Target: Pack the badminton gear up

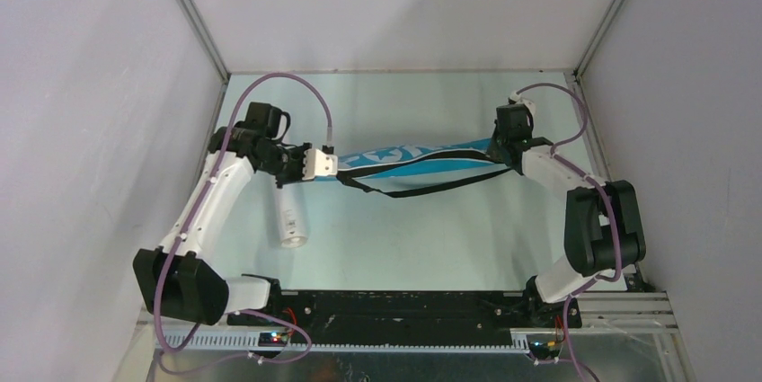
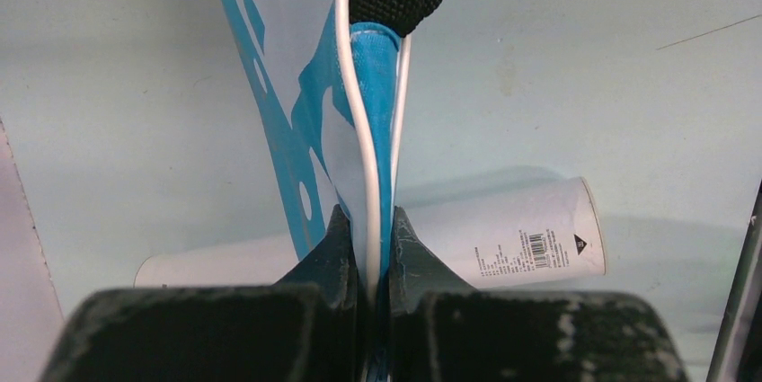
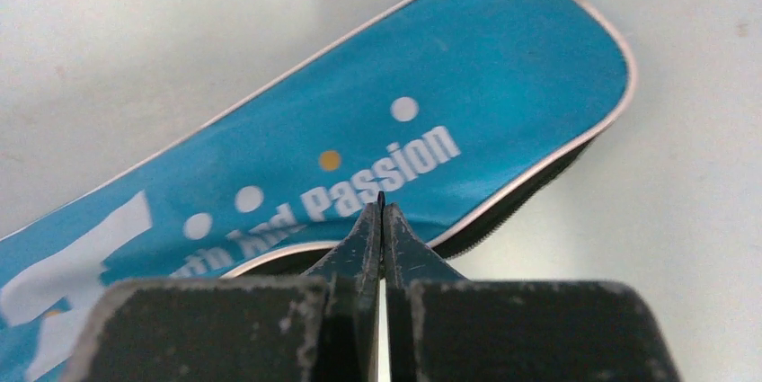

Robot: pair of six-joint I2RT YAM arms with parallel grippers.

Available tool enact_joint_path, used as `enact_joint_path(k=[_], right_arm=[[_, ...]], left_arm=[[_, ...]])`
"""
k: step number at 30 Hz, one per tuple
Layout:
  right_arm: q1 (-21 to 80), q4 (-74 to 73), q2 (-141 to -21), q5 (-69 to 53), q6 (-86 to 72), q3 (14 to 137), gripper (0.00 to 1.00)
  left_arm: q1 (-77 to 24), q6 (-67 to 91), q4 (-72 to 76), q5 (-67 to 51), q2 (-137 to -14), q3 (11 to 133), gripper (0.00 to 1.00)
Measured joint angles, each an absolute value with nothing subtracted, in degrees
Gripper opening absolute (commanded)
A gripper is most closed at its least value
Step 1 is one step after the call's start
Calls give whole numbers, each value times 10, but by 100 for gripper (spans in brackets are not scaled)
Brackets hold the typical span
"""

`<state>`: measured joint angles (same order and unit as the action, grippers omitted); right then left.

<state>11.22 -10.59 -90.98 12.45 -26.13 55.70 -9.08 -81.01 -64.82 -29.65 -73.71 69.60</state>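
The blue "SPORT" bag [image 1: 422,159] hangs stretched between my two grippers above the table, with its black strap [image 1: 422,190] drooping below. My left gripper [image 1: 331,164] is shut on the bag's narrow end, and in the left wrist view [image 2: 370,225] it pinches the white-piped edge of the bag [image 2: 370,85]. My right gripper [image 1: 503,150] is shut at the bag's wide end. In the right wrist view [image 3: 382,207] it holds a thin black tab by the open zipper [image 3: 521,207] of the bag [image 3: 431,67]. The long white tube [image 1: 289,217] lies on the table under the left gripper. Rackets and shuttlecocks are out of view.
The tube [image 2: 512,234] lies across the table right behind the left fingers, barcode end to the right. Grey walls enclose the table on the left, back and right. The black base rail [image 1: 404,306] runs along the near edge.
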Motion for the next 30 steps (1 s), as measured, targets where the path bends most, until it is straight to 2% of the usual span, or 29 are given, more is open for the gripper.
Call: enact_joint_path(k=[9,19,24,29,30], right_arm=[[67,-109,-912,171,-173,557,0],[-28,-52,-948,235,-61,571,0],[-45,-26,-974,216,-16,597,0],[-82,-66,-1031,135,26,648,0],[-93,-71,-1045,135,43,664,4]], left_arm=[[-89,-775,-642,-330,-727,700,0],[-54,-770,-720,-372,-775,792,0],[-45,-776,-740,-394,-802,804,0],[-45,-785,-753,-399,-820,812,0],[-42,-788,-759,-395,-823,817,0]])
